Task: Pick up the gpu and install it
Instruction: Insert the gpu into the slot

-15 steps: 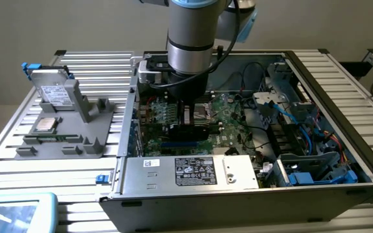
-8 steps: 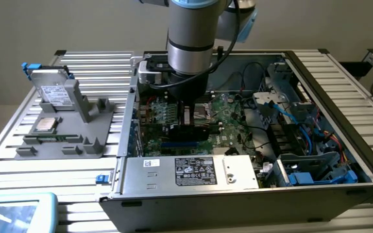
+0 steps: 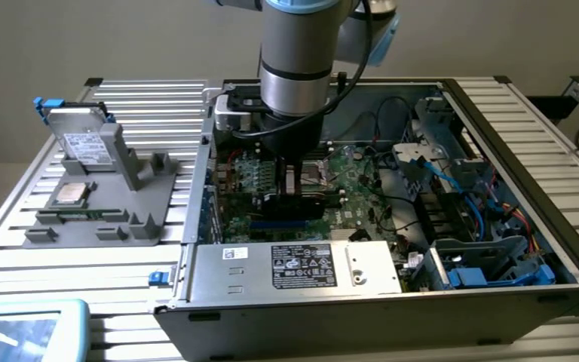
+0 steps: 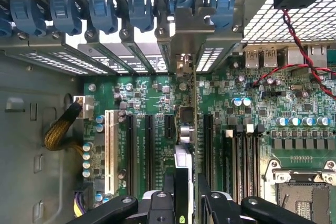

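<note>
Wrist view showed the end effector [image 4: 185,190] clamped on the gpu [image 4: 185,140], the card held edge-on above the motherboard [image 4: 142,98] slots. Exterior view placed both inside the open computer case [image 3: 370,320], low over the board

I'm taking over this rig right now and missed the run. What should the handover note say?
Gripper: fingers shut on the gpu, held edge-on.
Gpu: inside the computer case, low over the motherboard at its expansion slots.
Done: card picked up and brought into the case.
Left: cannot tell if it is fully seated in a slot; not released.
</note>
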`<state>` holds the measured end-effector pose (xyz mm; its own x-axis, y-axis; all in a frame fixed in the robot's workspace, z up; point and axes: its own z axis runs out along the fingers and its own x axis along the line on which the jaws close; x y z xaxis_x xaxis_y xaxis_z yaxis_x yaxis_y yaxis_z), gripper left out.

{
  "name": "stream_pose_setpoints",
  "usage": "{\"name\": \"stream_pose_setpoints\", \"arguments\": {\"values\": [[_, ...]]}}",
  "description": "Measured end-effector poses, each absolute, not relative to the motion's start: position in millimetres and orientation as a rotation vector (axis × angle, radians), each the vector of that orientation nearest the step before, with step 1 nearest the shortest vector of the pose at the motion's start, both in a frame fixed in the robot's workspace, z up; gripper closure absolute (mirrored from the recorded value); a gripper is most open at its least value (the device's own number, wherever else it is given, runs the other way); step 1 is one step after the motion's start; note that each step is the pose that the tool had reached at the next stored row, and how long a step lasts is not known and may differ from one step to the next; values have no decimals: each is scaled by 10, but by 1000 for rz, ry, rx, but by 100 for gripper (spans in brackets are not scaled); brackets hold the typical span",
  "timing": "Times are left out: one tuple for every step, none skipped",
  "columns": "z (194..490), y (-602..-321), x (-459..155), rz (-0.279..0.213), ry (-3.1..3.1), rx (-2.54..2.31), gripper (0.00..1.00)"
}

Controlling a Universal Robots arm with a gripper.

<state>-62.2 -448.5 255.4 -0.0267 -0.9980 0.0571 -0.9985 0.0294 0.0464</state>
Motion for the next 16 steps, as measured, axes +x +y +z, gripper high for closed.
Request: {"name": "stream_pose_setpoints", "arguments": {"values": [[2554,-4485,-623,10,-2200,2139,73],[2552,-4485,-624,10,-2200,2139,73],[2550,-4485,-624,10,-2200,2139,73],[2545,-4484,-624,10,-2200,2139,73],[2540,-4484,-624,10,-2200,2139,73],[2540,-4484,-624,11,-2200,2139,73],[2538,-4484,-624,11,-2200,2139,73],[2533,-4484,-624,12,-2200,2139,73],[2530,-4484,-624,13,-2200,2139,73],[2529,-4484,-624,13,-2200,2139,73],[2528,-4484,-625,14,-2200,2139,73],[2526,-4484,-625,14,-2200,2139,73],[2522,-4484,-627,17,-2202,2140,73],[2519,-4483,-629,20,-2204,2141,73],[2517,-4483,-628,22,-2204,2142,73],[2517,-4483,-628,22,-2204,2142,73]]}}
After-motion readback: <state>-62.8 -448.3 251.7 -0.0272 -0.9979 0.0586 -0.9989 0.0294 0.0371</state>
